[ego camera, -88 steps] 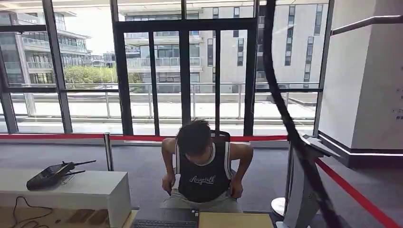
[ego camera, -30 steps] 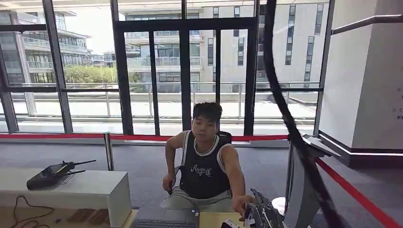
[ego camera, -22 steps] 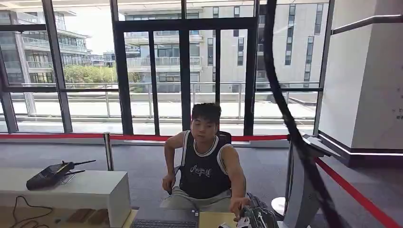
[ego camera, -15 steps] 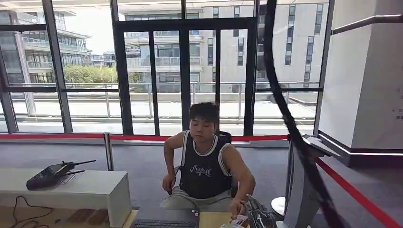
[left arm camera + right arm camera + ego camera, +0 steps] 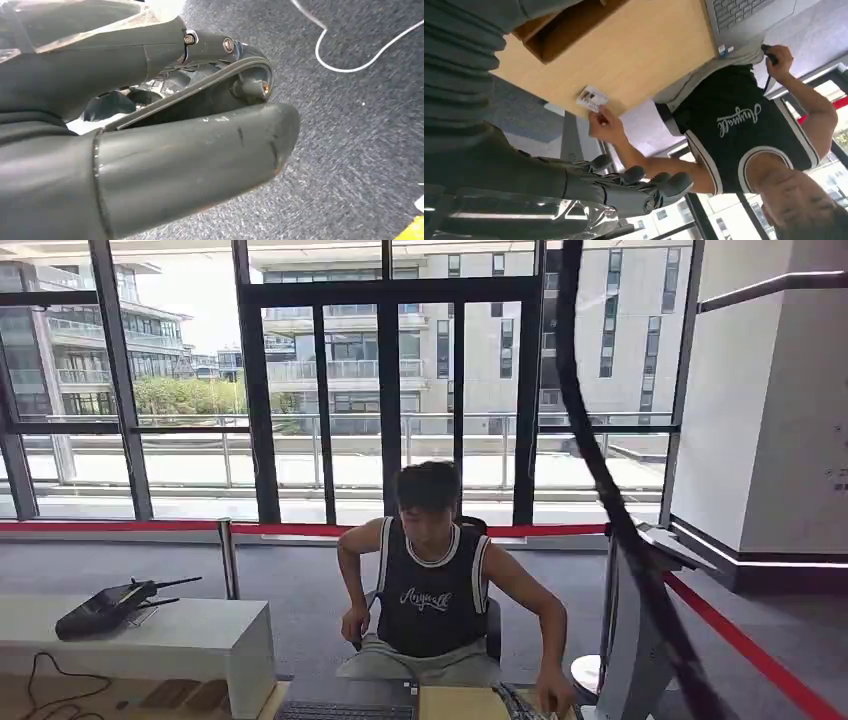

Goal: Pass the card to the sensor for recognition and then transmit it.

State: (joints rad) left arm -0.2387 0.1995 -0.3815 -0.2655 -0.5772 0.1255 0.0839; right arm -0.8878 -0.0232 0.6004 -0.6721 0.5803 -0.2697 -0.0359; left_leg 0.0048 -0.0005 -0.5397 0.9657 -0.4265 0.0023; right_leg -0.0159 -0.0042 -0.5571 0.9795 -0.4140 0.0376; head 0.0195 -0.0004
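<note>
Small white card with a photo print (image 5: 592, 98) lies flat on the light wooden desk top (image 5: 644, 55), at the desk's edge on the person's side. The seated person in a black sleeveless jersey (image 5: 430, 590) has fingertips of one hand (image 5: 605, 125) touching the card's edge; in the head view that hand (image 5: 553, 702) sits low at the desk's far edge. The person's other hand (image 5: 777, 59) is back near the hip, holding something dark — cannot tell what.

Right hand (image 5: 624, 187) of the robot hovers off the desk, near the card but apart from it, dark fingers (image 5: 676, 182) gently curled and spread, holding nothing. In the head view a sliver of it (image 5: 515, 705) shows just beside the person's hand.

Left hand (image 5: 165, 125) hangs over dark grey carpet (image 5: 350, 125), thick grey thumb (image 5: 200, 165) across the front; fingers behind are curled in close, nothing visible in them — cannot tell how tightly closed.

Grey laptop (image 5: 749, 17) sits on the desk, well apart from the card along the same edge. An open brown wooden box (image 5: 564, 35) sits on the desk on the robot's side of the card. White cable (image 5: 360, 50) lies on the carpet. White bench (image 5: 140, 640) with a black handheld device (image 5: 105, 608) stands off to the desk's left.
</note>
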